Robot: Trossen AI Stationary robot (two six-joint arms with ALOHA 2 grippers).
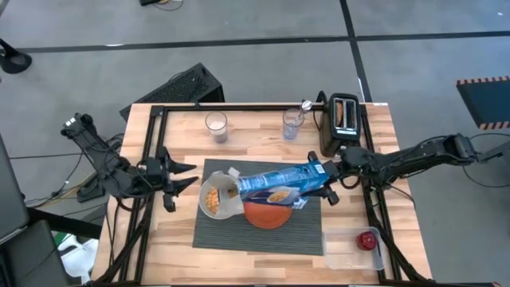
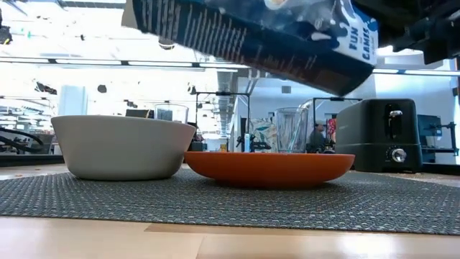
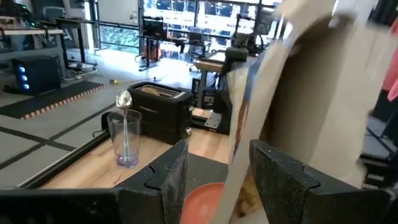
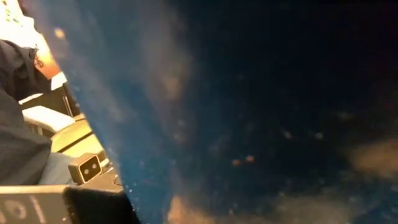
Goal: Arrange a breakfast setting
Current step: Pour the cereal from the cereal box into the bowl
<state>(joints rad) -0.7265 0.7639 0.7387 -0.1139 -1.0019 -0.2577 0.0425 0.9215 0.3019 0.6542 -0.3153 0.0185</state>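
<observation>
Right gripper (image 1: 328,185) clamping blue cereal box (image 1: 279,182), tipping it over bowl (image 1: 217,199)
Left gripper (image 1: 177,177) idling open near placemat (image 1: 263,235) left edge; plate (image 1: 267,215) beside bowl

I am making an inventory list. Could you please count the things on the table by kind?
Drinking glasses: 2
Bowl: 1
Plate: 1
Placemat: 1
Spoon, standing in one glass: 1
Toaster: 1
Cereal box, held tilted over the bowl: 1
Clear container with a small red item: 1
Total: 9

Both arms are dark, jointed and slim, with black cabling trailing from the left arm (image 1: 96,155). The left gripper (image 3: 217,180) has two broad, matte black, angular fingers (image 3: 168,177).
</observation>
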